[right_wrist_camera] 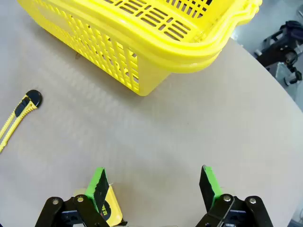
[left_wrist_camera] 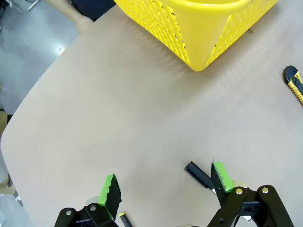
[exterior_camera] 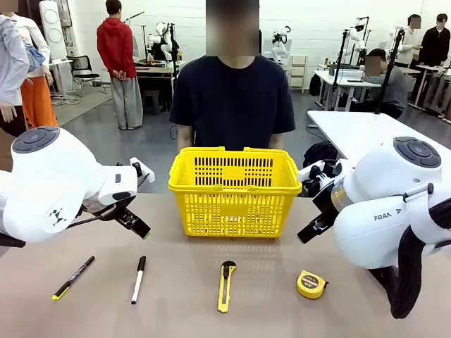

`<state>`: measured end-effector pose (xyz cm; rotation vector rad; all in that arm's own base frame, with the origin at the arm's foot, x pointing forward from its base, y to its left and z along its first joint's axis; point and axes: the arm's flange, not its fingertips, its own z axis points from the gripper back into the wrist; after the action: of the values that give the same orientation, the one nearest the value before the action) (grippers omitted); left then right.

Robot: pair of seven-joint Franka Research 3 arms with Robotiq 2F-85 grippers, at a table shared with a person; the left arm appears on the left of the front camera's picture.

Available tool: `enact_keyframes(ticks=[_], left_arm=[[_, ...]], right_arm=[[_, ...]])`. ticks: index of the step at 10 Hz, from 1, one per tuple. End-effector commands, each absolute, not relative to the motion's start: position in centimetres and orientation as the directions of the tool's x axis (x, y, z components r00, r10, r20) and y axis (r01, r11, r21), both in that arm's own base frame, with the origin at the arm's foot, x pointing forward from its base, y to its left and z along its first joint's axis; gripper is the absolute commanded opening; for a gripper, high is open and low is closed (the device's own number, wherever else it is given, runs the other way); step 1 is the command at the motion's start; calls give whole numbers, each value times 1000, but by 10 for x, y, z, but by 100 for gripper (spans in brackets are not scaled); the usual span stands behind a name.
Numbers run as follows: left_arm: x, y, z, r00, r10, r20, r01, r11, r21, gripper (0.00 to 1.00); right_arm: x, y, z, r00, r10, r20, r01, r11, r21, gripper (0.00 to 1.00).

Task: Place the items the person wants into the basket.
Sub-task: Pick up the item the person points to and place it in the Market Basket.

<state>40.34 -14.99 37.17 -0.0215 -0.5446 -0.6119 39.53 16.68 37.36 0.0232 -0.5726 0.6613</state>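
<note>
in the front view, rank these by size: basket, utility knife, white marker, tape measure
1. basket, by far the largest
2. utility knife and white marker: alike in length, knife wider, so not ranked apart
3. tape measure, smallest

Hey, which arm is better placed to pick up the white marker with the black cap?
Left. The left gripper, open, hangs close by the white marker on its own side. The right gripper is over the tape measure, beyond the utility knife.

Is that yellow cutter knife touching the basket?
Apart. The front view shows bare table between the utility knife and the basket; the right wrist view shows the same gap.
</note>
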Motion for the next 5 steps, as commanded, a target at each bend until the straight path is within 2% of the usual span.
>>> enact_keyframes(ticks=[1, 5], left_arm=[[403, -150, 372, 683, -540, 492, 551, 823, 139, 100], [403, -150, 372, 683, -540, 492, 551, 823, 139, 100]], right_arm=[[395, 167, 374, 641, 574, 509, -586, 795, -157, 100], [395, 167, 374, 641, 574, 509, -586, 795, -157, 100]])
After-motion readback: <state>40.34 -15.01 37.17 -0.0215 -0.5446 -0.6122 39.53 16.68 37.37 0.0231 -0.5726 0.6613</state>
